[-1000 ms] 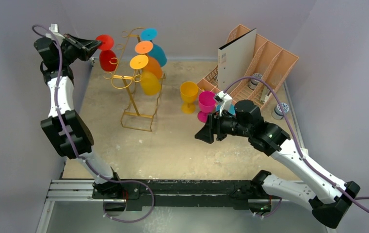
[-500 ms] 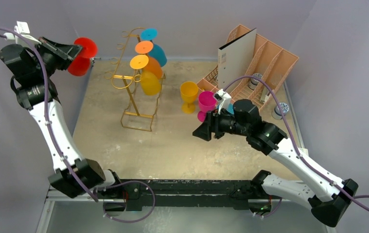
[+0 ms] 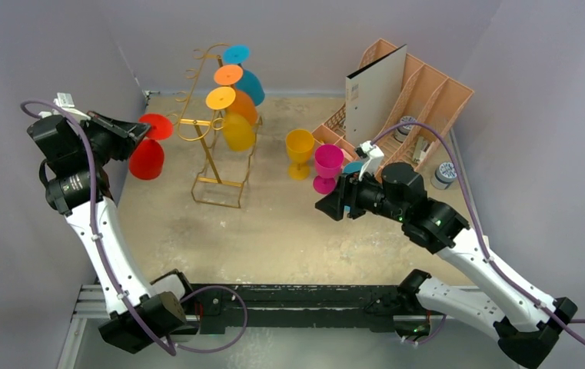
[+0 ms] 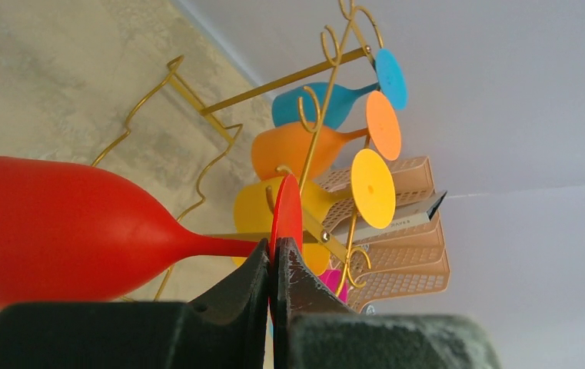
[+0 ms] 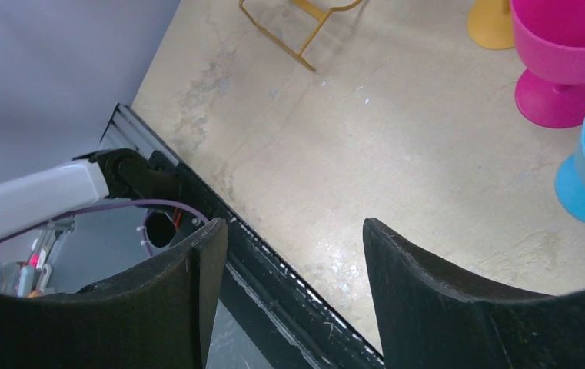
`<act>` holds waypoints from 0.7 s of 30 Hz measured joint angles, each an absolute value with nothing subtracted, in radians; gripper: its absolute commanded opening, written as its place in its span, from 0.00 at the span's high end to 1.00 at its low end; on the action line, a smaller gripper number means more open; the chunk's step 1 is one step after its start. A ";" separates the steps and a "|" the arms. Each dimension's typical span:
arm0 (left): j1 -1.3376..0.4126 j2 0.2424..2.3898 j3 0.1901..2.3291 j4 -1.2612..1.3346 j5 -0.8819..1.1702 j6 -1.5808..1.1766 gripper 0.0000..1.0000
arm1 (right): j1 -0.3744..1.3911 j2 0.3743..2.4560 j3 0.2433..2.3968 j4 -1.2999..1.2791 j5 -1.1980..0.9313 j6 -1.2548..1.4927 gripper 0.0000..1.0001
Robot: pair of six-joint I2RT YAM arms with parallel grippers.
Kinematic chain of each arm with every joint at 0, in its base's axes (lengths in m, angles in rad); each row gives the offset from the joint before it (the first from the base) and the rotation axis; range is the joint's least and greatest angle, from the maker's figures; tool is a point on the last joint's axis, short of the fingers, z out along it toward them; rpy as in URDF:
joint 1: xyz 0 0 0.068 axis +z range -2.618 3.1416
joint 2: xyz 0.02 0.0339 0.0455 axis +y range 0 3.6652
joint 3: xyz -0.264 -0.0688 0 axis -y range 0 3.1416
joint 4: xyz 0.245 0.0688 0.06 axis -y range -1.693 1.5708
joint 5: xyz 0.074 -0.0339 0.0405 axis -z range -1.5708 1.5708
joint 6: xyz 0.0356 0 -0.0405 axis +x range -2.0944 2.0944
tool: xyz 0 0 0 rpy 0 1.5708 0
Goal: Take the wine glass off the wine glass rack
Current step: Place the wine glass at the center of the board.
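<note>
My left gripper (image 3: 135, 137) is clamped shut on the foot of the red glass (image 3: 147, 159). Within the last second I drew this glass off the rack (image 3: 206, 154), carried it toward the left of the frame, then down the frame. It now hangs at the left of the frame, near the rack and clear of its hooks. Removal looks complete; set-down remains. 3 other glasses (image 3: 239, 132) stay hooked. My right gripper (image 3: 332, 207) stands wide and empty.

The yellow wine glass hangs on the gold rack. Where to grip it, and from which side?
Likely the thin foot of the yellow wine glass, pinched at its edge from the right of the wine glass rack: the foot sits exposed on top, the bowl hangs wide below.
</note>
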State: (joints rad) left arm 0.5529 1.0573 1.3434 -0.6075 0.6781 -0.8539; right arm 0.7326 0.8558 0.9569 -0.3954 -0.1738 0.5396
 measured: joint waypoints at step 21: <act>0.095 0.886 1.209 -0.760 0.753 -0.710 1.00 | 0.733 0.889 0.936 -0.338 -0.069 0.629 0.32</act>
State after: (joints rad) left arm 0.0952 0.8864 1.2095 -0.7597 0.7532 -0.7105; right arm 0.7326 0.8894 0.9356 -0.3382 -0.0692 0.6292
